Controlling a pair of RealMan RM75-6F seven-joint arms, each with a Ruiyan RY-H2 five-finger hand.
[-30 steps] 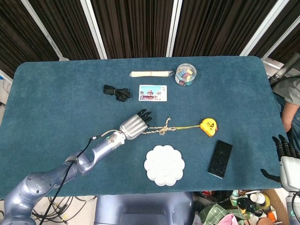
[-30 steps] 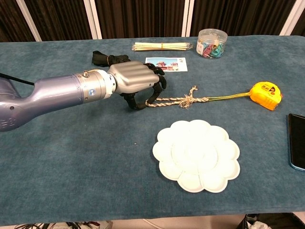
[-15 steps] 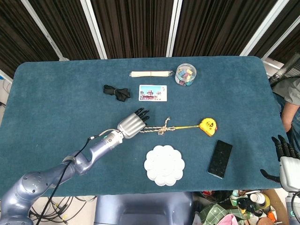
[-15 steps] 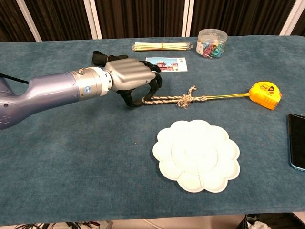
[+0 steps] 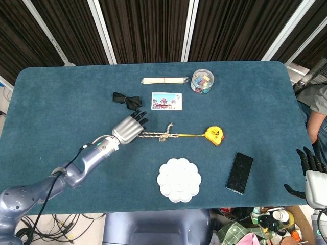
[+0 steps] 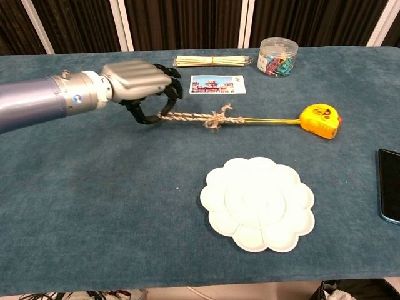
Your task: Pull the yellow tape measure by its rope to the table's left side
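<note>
The yellow tape measure (image 5: 213,136) (image 6: 320,120) lies on the blue table, right of centre. A twisted rope (image 5: 162,136) (image 6: 206,118) with a knot runs left from it, pulled straight. My left hand (image 5: 130,128) (image 6: 140,85) grips the rope's left end, fingers curled around it, just below the black strap. My right hand (image 5: 310,172) hangs off the table's right edge, fingers apart and holding nothing; the chest view does not show it.
A white flower-shaped palette (image 5: 179,179) (image 6: 257,204) sits near the front edge. A black phone (image 5: 240,172) lies right of it. A postcard (image 5: 166,101), black strap (image 5: 126,100), bundle of sticks (image 5: 164,80) and jar of clips (image 5: 202,81) are at the back.
My left hand has moved left with the rope in its grip, and the tape measure has slid left after it. The right hand has stayed still.
</note>
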